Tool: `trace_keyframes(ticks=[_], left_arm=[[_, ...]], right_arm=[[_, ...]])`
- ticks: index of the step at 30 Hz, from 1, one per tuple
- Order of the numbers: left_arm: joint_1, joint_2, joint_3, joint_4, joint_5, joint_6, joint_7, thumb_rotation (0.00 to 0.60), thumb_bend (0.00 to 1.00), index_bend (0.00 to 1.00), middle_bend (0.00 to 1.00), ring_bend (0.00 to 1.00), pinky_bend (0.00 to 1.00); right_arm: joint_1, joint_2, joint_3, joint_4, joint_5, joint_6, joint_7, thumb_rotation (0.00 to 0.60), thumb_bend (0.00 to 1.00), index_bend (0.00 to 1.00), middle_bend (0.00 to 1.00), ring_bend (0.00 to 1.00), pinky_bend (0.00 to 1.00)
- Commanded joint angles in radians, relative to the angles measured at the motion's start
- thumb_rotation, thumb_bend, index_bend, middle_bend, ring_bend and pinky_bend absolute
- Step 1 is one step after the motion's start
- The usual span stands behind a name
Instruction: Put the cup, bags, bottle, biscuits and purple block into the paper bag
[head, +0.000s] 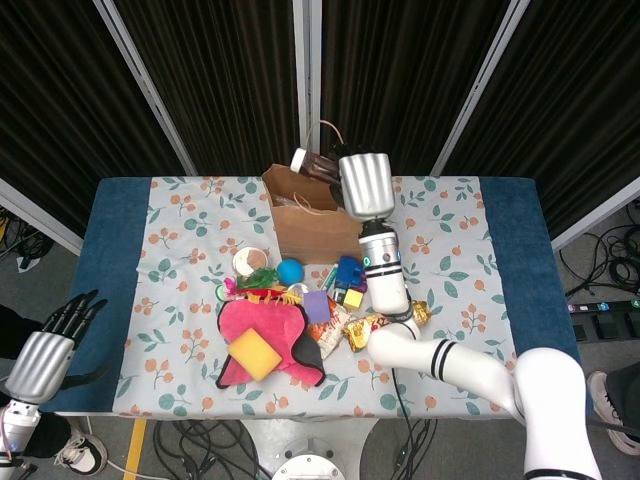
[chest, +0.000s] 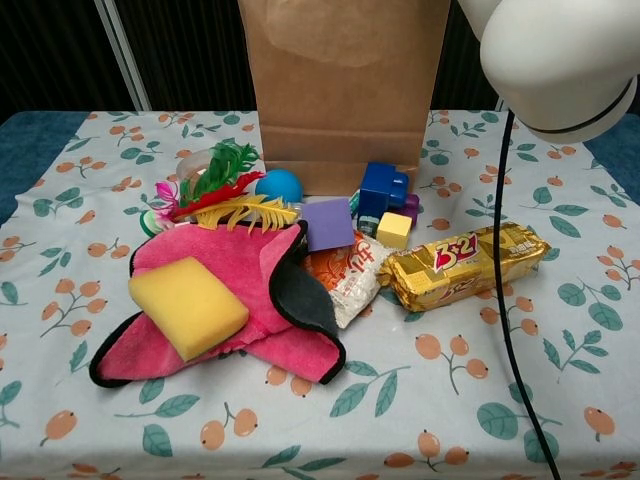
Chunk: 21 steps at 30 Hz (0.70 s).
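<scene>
My right hand (head: 365, 185) hovers over the back of the open paper bag (head: 312, 222) and grips a dark bottle (head: 318, 165) lying on its side, its white cap pointing left. The bag (chest: 345, 90) stands upright at the rear. In front of it lie the purple block (chest: 327, 222), an orange-and-white snack bag (chest: 345, 282) and the gold biscuits pack (chest: 465, 265). The cup (head: 250, 262) sits left of the blue ball (head: 290, 270). My left hand (head: 45, 362) hangs off the table's front-left corner, fingers spread and holding nothing.
A pink cloth (chest: 235, 300) with a yellow sponge (chest: 187, 305) on it covers the front middle. Coloured feathers (chest: 225, 195), a blue block (chest: 383, 188) and a yellow block (chest: 394, 230) crowd the bag's base. My right arm (chest: 555, 60) fills the chest view's upper right.
</scene>
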Motion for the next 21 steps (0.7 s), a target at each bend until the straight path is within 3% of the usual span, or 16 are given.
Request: trace_keyframes(ticks=[1, 15, 21], left_arm=[[0.0, -0.002, 0.0, 0.003, -0.002, -0.002, 0.0, 0.6, 0.0, 0.09, 0.07, 0.06, 0.19], [-0.001, -0.012, -0.004, 0.016, -0.008, -0.007, -0.005, 0.6, 0.0, 0.09, 0.07, 0.06, 0.19], [0.001, -0.013, -0.005, 0.022, -0.01, -0.004, -0.01, 0.6, 0.0, 0.09, 0.07, 0.06, 0.19]], right_arm=[[0.003, 0.001, -0.011, 0.01, -0.005, -0.015, 0.021, 0.6, 0.34, 0.76, 0.67, 0.54, 0.63], [0.01, 0.017, -0.053, 0.018, 0.013, -0.089, 0.047, 0.6, 0.34, 0.75, 0.66, 0.54, 0.63], [0.009, 0.041, -0.061, -0.011, 0.029, -0.126, 0.056, 0.6, 0.21, 0.64, 0.57, 0.46, 0.54]])
